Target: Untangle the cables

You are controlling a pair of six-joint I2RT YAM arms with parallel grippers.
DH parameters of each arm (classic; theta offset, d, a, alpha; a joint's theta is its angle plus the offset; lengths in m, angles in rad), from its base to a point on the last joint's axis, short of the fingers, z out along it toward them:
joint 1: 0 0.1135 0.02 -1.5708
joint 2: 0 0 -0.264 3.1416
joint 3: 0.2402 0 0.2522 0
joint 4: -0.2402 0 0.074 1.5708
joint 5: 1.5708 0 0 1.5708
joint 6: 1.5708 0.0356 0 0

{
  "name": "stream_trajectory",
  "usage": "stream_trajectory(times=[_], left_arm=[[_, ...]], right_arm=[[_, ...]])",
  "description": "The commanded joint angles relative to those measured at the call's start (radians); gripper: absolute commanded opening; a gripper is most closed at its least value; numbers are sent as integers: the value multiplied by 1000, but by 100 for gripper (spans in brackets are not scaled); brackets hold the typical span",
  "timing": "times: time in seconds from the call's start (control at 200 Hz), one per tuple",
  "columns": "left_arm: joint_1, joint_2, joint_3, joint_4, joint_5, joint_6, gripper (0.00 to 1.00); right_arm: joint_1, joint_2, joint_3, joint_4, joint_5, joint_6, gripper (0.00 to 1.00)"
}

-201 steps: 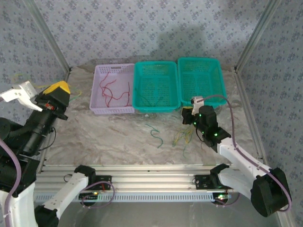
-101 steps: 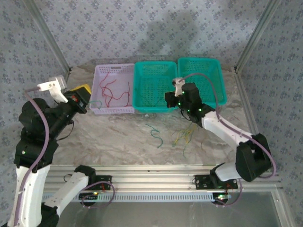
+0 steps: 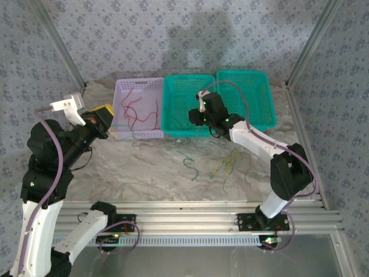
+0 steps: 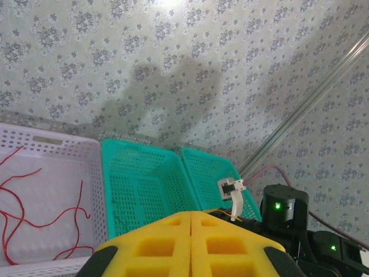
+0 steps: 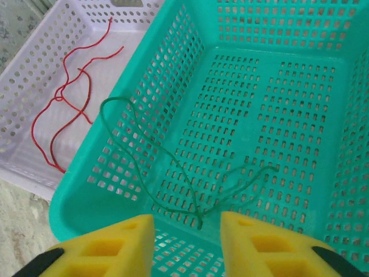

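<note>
Loose cables lie on the table: a green one (image 3: 188,164) and a yellow-green tangle (image 3: 226,164). Red cables (image 3: 138,112) lie in the purple basket (image 3: 120,134). A green cable (image 5: 173,173) rests on the floor of the middle teal basket (image 3: 167,128). My right gripper (image 3: 194,118) hovers over that basket, open (image 5: 187,222), with the green cable's knot just below the gap and touching neither pad. My left gripper (image 3: 101,119) is raised beside the purple basket's left edge, its yellow pads (image 4: 191,218) shut on thin green and yellow cables.
A second teal basket (image 3: 270,118) stands at the back right. Patterned walls and metal corner posts close in the table on three sides. The right arm (image 4: 282,208) reaches across in front of the left wrist camera.
My right gripper has swung back and left to over the middle teal basket. My left arm has turned right toward the purple basket.
</note>
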Motion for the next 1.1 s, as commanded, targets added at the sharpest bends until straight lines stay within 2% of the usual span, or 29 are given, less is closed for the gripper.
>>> stream_trajectory(times=[0.0,0.125,0.31,0.445,0.54,0.62,0.74,0.889,1.094], left_arm=[[-4,-6,1,21,12,2,0],[-4,1,-4,21,23,-6,0],[-7,21,-24,35,68,-34,0],[-33,46,-73,99,108,-94,0],[-87,76,-99,138,107,-113,0],[-143,109,-104,163,99,-114,0],[-232,157,-111,207,86,-116,0],[-333,211,-118,251,18,-126,0],[-391,308,-88,305,19,-148,0]], right_arm=[[12,-29,0,-8,10,-10,41],[16,-97,-43,33,-8,-10,41],[37,-268,-210,146,-135,-32,43],[83,-396,-317,213,-200,-78,51],[101,-473,-384,254,-205,-94,59],[97,-513,-408,256,-233,-89,62],[101,-553,-427,280,-294,-86,63],[125,-596,-456,325,-335,-103,64],[174,-626,-475,343,-325,-161,66]])
